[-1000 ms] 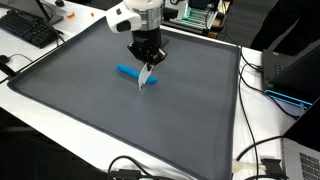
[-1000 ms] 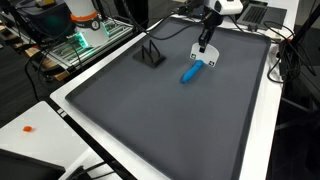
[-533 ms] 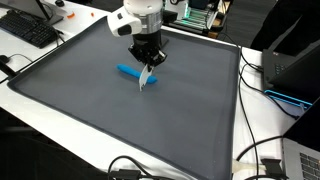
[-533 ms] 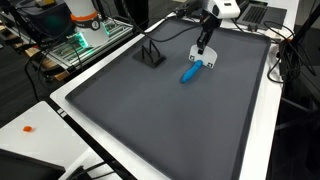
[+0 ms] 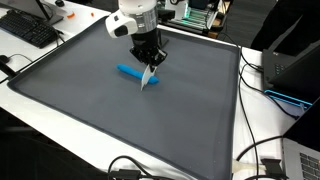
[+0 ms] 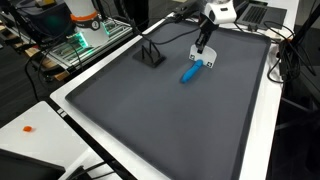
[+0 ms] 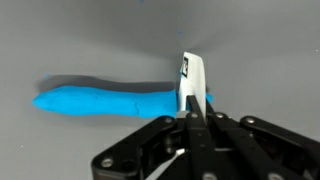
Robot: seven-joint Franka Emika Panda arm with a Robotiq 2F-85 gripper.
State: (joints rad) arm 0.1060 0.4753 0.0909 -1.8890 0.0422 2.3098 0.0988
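Observation:
A blue elongated thing [image 5: 127, 71] lies flat on the dark grey mat [image 5: 90, 110]; it also shows in the other exterior view [image 6: 189, 73] and in the wrist view [image 7: 100, 100]. My gripper [image 5: 150, 67] [image 6: 204, 50] [image 7: 192, 118] points down beside the blue thing's end. It is shut on a thin white flat piece [image 7: 192, 80] with a dark label [image 6: 209, 62]. The piece hangs below the fingers [image 5: 147, 81], with its lower end at or just above the mat, across the blue thing near one end. Contact between them cannot be told.
A small black stand [image 6: 152, 54] sits on the mat near its far edge. A white table rim [image 5: 120, 150] surrounds the mat. A keyboard [image 5: 30, 30], cables [image 5: 262, 160], a laptop [image 5: 302, 160] and a small orange item [image 6: 28, 128] lie outside it.
My gripper has shifted slightly, down and sideways, with the white piece in it. The blue thing has not moved.

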